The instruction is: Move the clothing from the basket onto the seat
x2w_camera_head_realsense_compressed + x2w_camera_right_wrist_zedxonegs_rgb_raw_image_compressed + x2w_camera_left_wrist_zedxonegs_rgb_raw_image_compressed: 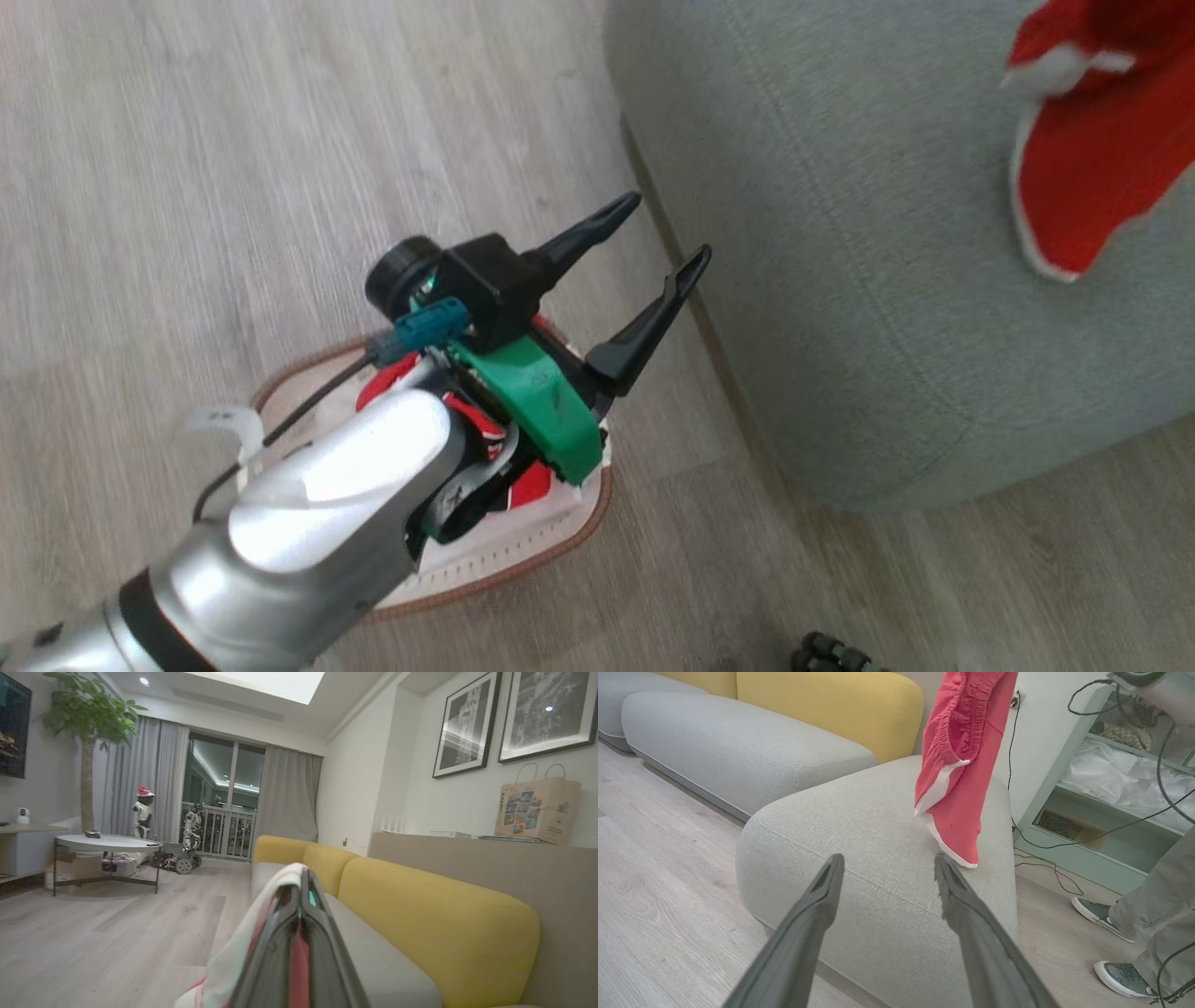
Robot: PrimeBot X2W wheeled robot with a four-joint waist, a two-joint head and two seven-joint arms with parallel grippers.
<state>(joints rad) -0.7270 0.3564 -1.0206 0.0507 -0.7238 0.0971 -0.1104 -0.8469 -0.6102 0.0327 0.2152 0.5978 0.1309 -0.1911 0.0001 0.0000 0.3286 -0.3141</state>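
Clothing (966,765): a red piece with white trim and a gathered waistband hangs down from the top edge of the left wrist view, right of centre. Its lower hem reaches the top of the seat (859,826); whether it touches or hangs just above, cannot tell. In the head view this piece shows at the upper right, over the seat. More clothing lies in the basket (560,549) at lower centre of the head view: red, white and black patches, mostly under the arm. The black-white marks there are too covered to read.

Right gripper (302,877), bottom centre of the right wrist view: fingers pressed together, clamped on clothing. Red fabric shows in the slit between them and white fabric drapes over their left side.

Left gripper (668,225), centre of the head view: fingers spread wide in free air above the floor gap between the basket and the seat, tips pointing to the upper right at the seat's edge.

The basket has a brown rim and a white perforated wall. It stands on the pale wood floor (187,187), just beside the seat.

Paper bag (537,805), right side of the right wrist view: coloured picture panels, print too small to read. Two framed pictures (467,723) hang above it. A person's grey shoes (1101,914) show at the lower right of the left wrist view.
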